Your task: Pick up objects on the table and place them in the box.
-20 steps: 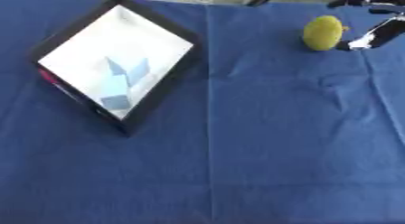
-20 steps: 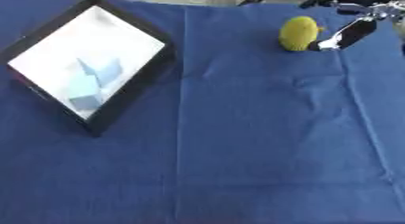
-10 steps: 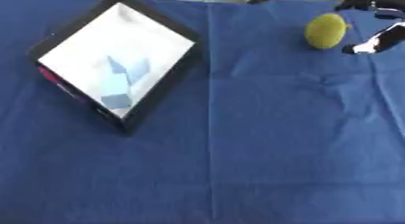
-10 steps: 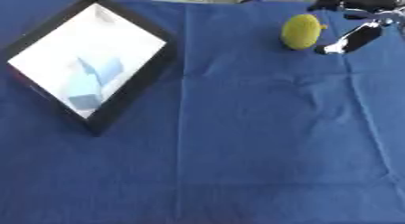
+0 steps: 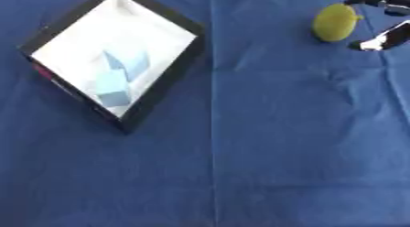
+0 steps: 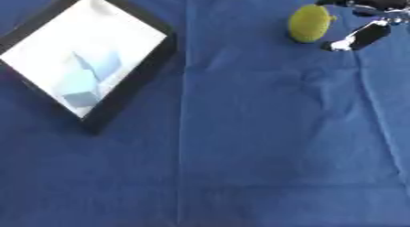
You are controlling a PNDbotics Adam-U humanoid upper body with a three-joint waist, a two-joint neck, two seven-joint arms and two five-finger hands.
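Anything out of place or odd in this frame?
Nothing damaged or spilled. The box sits turned cornerwise on the blue cloth, pale blue pieces inside. The yellow-green object waits beside the right hand.

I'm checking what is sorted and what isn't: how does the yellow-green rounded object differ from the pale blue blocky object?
The yellow-green rounded object lies on the blue cloth at the far right, outside the box; the pale blue blocky object lies inside the black-rimmed white box at the left. The first is oval and bumpy, the second angular with flat faces. The right hand is beside the first; another pale blue piece is beside the second.
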